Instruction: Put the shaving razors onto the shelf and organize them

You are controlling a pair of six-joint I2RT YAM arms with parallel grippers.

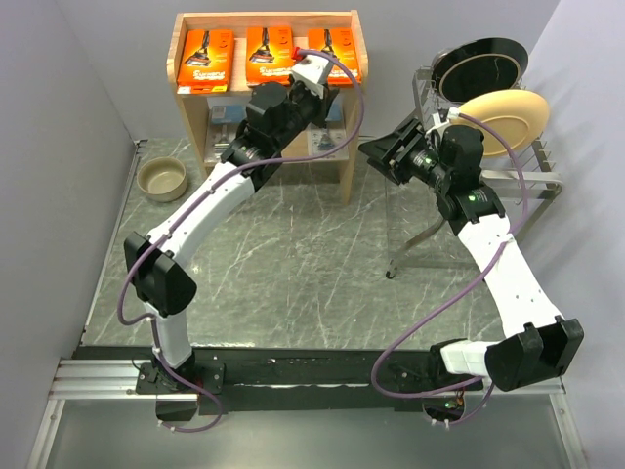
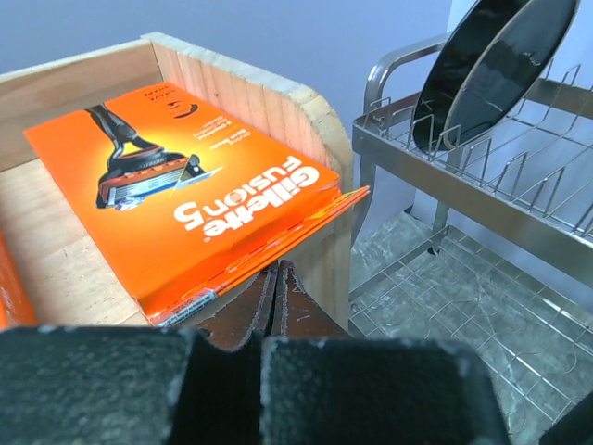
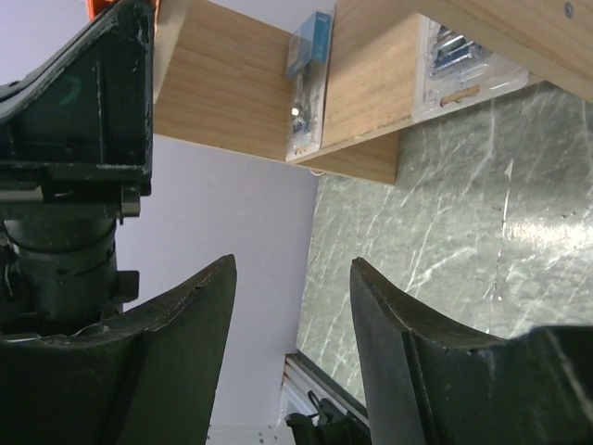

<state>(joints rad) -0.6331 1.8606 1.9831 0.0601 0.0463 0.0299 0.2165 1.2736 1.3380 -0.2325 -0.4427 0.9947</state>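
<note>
Fingers of L gripper [image 2: 278,283] are pressed together w/ nothing pinched. The tips sit just under the near edge of an orange razor pack [image 2: 185,199] that pokes out over the tray rim. R gripper [image 3: 292,278] hangs between shelf and dish rack, fingers [image 3: 199,315] spread and gripping nothing.

Light wooden shelf [image 1: 264,18] stands at the table's far side, near the back wall. Its rimmed top tray holds 3 orange packs [image 1: 270,54] in a row, the right one partly under the L wrist. Its lower board holds 2 clear blister packs [image 3: 454,56], dark razors on blue-white card.

Tabletop [image 1: 293,264] is grey-green, stone-look w/ pale veins. Beige bowl [image 1: 161,179] sits on it left of the shelf. Wire dish rack [image 1: 532,171] at right carries a black plate [image 1: 479,66] and a cream plate [image 1: 508,115]. Plain pale lavender-grey walls close in at back & both sides. Black rail [image 1: 293,366] runs along the near edge, under the arm bases.
</note>
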